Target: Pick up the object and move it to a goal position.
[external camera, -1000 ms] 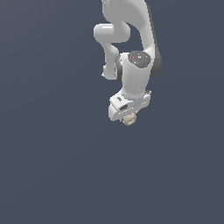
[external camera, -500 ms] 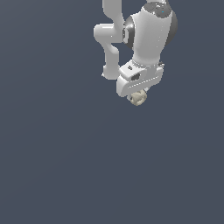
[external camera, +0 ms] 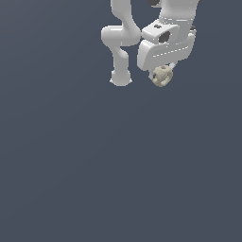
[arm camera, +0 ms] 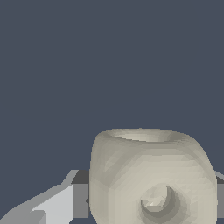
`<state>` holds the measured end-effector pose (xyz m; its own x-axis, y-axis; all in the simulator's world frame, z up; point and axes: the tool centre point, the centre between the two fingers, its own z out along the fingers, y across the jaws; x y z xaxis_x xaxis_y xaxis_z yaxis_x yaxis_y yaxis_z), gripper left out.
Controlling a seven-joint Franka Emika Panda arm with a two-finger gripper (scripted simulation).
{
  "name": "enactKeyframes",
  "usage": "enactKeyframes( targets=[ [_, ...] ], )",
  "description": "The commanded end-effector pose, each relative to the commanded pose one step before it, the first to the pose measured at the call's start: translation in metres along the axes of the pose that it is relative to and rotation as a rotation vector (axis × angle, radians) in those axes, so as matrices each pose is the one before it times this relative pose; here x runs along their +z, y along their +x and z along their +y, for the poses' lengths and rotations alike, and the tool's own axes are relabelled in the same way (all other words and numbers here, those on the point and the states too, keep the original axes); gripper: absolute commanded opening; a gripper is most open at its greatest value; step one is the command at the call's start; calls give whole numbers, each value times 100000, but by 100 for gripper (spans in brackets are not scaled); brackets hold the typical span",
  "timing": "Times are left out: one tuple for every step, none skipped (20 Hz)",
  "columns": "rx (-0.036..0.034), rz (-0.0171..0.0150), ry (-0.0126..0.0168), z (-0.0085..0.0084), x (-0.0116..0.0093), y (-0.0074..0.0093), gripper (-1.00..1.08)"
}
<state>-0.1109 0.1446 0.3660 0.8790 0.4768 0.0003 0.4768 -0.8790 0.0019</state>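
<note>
Claw (external camera: 162, 74) tight around cream lumpy ball (external camera: 161, 76).

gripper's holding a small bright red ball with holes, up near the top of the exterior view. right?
Not quite: the ball is cream-beige, not red. Both the exterior view and the wrist view show that. The rest stands: it is small, has holes, and sits in the gripper near the top of the exterior view.
</note>
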Motion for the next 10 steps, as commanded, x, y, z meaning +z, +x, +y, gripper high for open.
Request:
enactKeyframes(
  targets=[
    [30,-116,54,-1057,-2267,-474,-100],
    [0,0,0,-367,-809,-134,-100],
    [27,29,57,-306,-765,-134,-100],
    [0,0,0,-316,-701,-108,-100],
    [0,0,0,-291,-646,-96,-100],
    [0,0,0,-266,-592,-84,-100],
    [0,0,0,-241,-538,-72,-100],
    [57,22,33,-174,-493,-75,-100],
    [0,0,0,-193,-432,-49,-100],
    [0,0,0,-169,-379,-38,-100]
  ],
)
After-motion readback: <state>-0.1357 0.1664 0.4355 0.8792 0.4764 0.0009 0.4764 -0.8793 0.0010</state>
